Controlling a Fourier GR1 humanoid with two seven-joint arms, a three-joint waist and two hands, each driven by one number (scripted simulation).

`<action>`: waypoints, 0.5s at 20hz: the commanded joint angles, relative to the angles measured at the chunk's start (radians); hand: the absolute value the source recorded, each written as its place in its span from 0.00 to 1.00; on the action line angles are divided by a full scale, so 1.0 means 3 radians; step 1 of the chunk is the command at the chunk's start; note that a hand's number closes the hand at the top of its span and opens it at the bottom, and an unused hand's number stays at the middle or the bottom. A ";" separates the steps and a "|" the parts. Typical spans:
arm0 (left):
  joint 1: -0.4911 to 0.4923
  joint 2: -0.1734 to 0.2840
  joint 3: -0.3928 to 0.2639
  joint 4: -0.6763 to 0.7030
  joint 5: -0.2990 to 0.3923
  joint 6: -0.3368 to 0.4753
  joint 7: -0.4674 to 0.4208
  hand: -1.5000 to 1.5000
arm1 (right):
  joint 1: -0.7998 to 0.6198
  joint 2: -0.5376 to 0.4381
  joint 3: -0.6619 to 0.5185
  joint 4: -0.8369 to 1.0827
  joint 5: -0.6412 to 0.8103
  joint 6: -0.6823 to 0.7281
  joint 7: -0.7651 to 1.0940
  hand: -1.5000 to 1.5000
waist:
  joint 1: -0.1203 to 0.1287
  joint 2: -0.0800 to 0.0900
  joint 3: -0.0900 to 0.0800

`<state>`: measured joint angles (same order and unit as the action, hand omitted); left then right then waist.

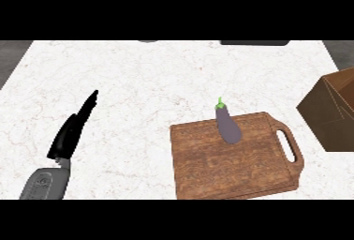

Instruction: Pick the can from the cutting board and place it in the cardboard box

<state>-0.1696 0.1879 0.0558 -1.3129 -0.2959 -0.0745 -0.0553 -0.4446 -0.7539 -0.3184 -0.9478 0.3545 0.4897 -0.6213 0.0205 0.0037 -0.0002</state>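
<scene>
Cutting board (235,161), five o'clock: held an eggplant (227,124), no can. Left hand (72,131) released, fingers straight. Cardboard box (332,112) at three o'clock; confirm the target before reaching.

The cardboard box (332,112) at the right is cut off by the edge, so only part shows. Two dark things at the far edge of the counter (138,79) are cut off too. The left forearm (43,183) runs off the near edge.
</scene>
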 commanded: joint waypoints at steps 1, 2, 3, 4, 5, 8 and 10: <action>-0.0022 0.0056 0.0082 0.0112 0.0044 -0.0028 -0.0092 0.50 | -0.0283 0.0072 -0.0138 0.0429 -0.0324 0.0413 0.0101 0.00 | -0.0010 0.0006 0.0002; -0.0112 0.0138 0.0092 0.0060 0.0067 -0.0130 0.0002 0.50 | -0.0260 0.0034 -0.0220 0.0566 -0.0397 0.0445 0.0081 0.00 | -0.0017 0.0005 0.0004; 0.0036 -0.0034 -0.0028 -0.0138 0.0007 -0.0011 0.0100 0.50 | -0.0313 0.0063 -0.0294 0.0710 -0.0481 0.0433 0.0119 0.00 | 0.0017 0.0001 0.0007; 0.0032 0.0075 0.0051 -0.0112 0.0079 -0.0108 0.0016 0.50 | -0.0310 0.0042 -0.0359 0.0849 -0.0522 0.0401 0.0048 0.00 | 0.0015 0.0007 0.0007; -0.0101 -0.0022 -0.0024 -0.0034 -0.0037 0.0019 0.0075 0.50 | -0.0403 -0.0032 -0.0385 0.1055 -0.0540 0.0460 0.0015 0.00 | 0.0016 0.0022 0.0009; -0.0079 -0.0012 -0.0016 -0.0033 0.0021 -0.0062 0.0079 0.50 | -0.0645 -0.0180 -0.0608 0.1391 -0.0734 0.0473 0.0006 0.00 | 0.0044 0.0029 0.0012; 0.0028 -0.0082 -0.0095 -0.0179 -0.0035 0.0001 0.0088 0.50 | -0.0637 -0.0347 -0.0725 0.1532 -0.0860 0.0623 -0.0031 0.00 | 0.0032 0.0017 0.0013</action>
<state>-0.1826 0.1829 0.0489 -1.3261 -0.2987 -0.0799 -0.0430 -0.6058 -0.7963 -0.4710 -0.6042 0.1559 0.5707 -0.5530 0.0291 0.0100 0.0027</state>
